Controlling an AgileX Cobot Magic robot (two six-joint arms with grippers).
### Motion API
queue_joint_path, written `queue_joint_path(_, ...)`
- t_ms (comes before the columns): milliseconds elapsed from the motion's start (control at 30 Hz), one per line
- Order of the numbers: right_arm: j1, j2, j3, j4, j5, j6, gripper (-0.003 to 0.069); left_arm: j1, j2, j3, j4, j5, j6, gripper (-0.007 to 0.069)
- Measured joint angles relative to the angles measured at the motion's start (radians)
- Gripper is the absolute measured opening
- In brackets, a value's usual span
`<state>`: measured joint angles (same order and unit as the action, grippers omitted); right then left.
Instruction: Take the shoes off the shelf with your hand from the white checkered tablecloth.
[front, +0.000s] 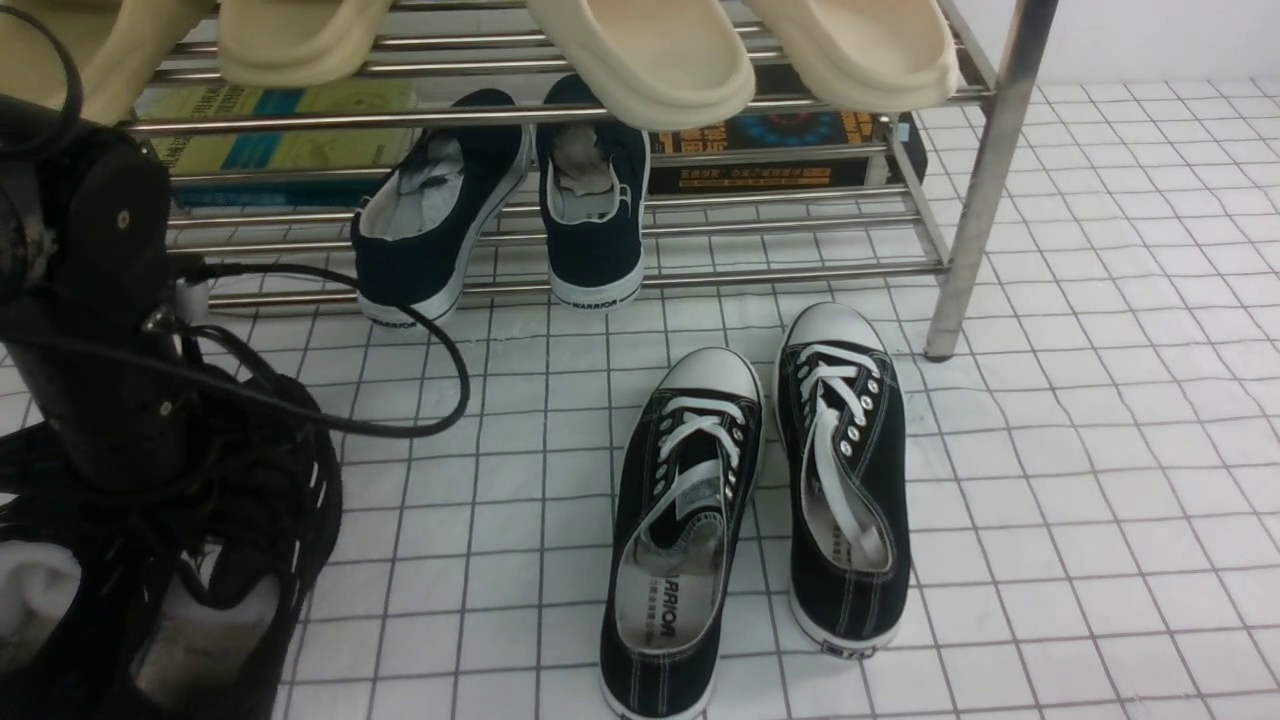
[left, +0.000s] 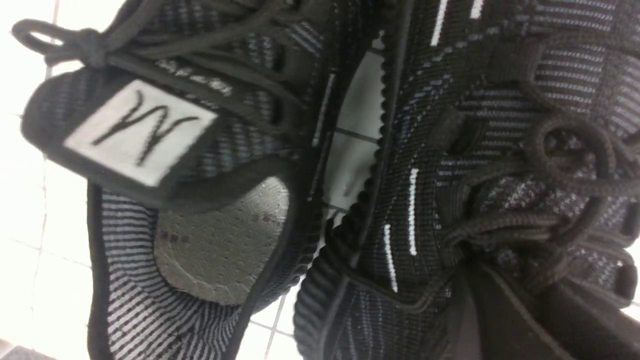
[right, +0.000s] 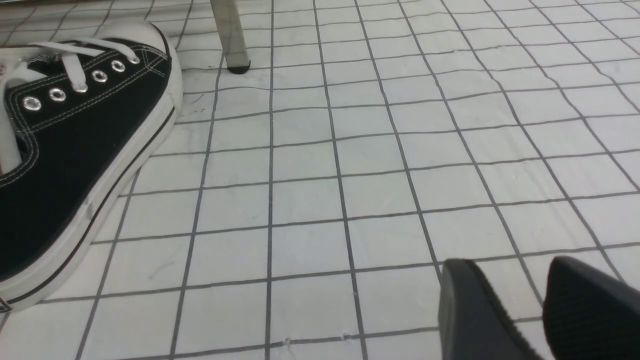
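The shoes (left: 410, 210), a black knit pair with white dashes and a white logo tag, fill the left wrist view, lying side by side with a sliver of cloth between them. In the front view they sit at the lower left corner, directly under the left arm (front: 90, 300), off the shelf (front: 985, 180) and seemingly down on the white checkered tablecloth (front: 1100, 450). The left gripper itself is hard to make out, black on black, so I cannot tell whether it grips them. Their long axis seems to run toward the rack. The right gripper (right: 525, 305) hovers empty, jaws apart, low over bare cloth, just beside the canvas sneakers (front: 760, 500) at frame centre. Navy slip-ons (front: 500, 200) lean on the bottom tier.
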<state>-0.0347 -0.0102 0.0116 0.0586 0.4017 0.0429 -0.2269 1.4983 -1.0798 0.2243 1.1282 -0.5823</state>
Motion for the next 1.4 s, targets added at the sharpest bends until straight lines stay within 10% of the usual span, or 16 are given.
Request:
queue_joint_path(367,0.0,0.0,0.0,0.0,0.0,0.0,0.0239,0.001,0.035,0.0,-0.001,-0.007,0.061,0.0091)
queue_joint_path(667,0.0,0.0,0.0,0.0,0.0,0.0,0.0239,0.001,0.012,-0.096,-0.023,0.034,0.139,0.032)
queue_joint_path(933,0.0,0.0,0.0,0.0,0.0,0.0,0.0239,0.001,-0.114,-0.202,-0.039,0.08,0.188,0.0367)
queue_joint_path(1400,0.0,0.0,0.0,0.0,0.0,0.0,0.0239,0.001,-0.653,0.069,-0.121,0.021,0.377,0.0001)
